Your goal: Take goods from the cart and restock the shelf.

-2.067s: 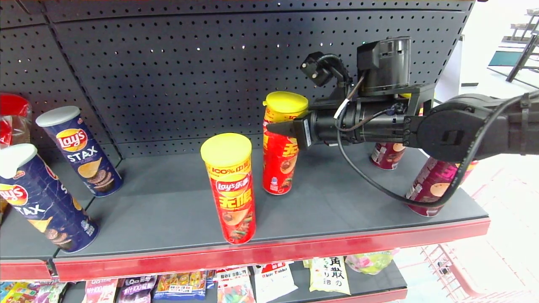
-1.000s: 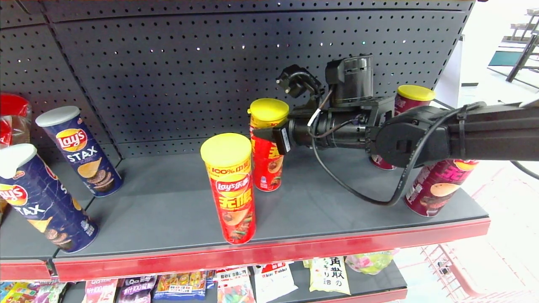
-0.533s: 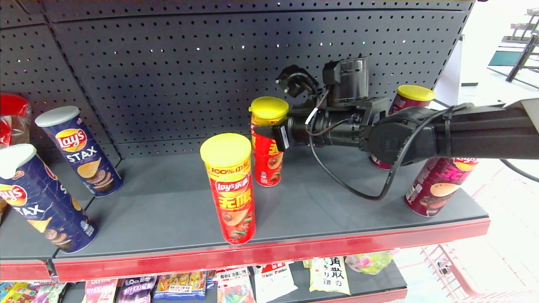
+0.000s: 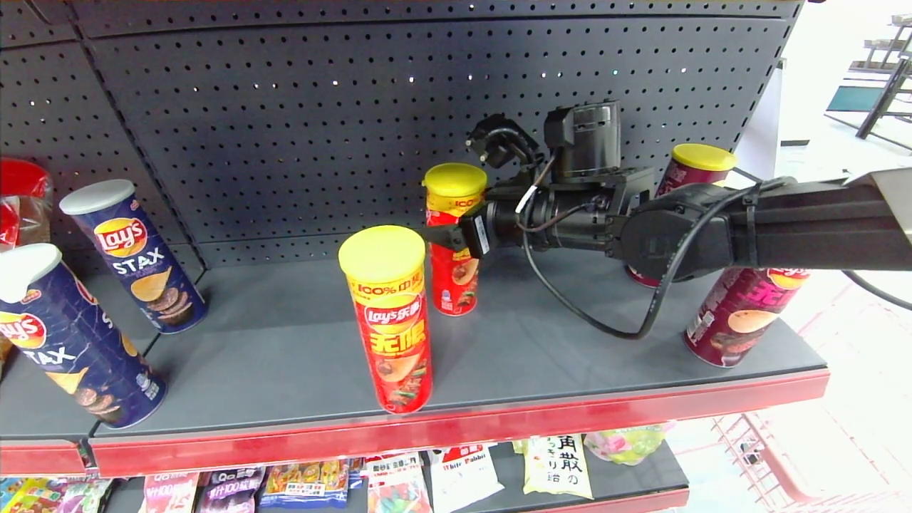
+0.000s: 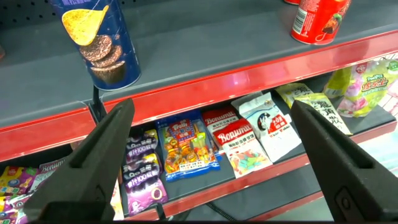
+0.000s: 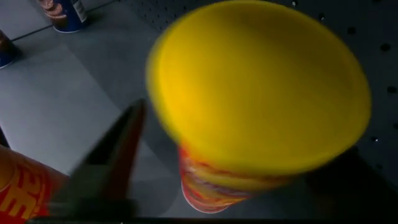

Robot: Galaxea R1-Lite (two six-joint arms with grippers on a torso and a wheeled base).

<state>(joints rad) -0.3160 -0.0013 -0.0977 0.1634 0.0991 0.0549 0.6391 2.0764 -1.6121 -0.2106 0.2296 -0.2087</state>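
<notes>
Loosened since half a second ago, the right pincer (image 4: 443,231) now has its fingers widely parted around the red chips can (image 4: 456,281). That can stands upright at the shelf's (image 4: 285,342) far middle, behind another red can (image 4: 393,328). The left pincer (image 5: 211,107) gapes wide, empty, near the snack bags (image 5: 186,146).

Even light falls on the shelf (image 4: 285,342); the chip cans (image 4: 392,320) throw faint shadows. The floor (image 4: 862,342) at right is washed out white. The red shelf edge (image 5: 249,73) shows glare. Lens distortion tilts those cans at the border.
</notes>
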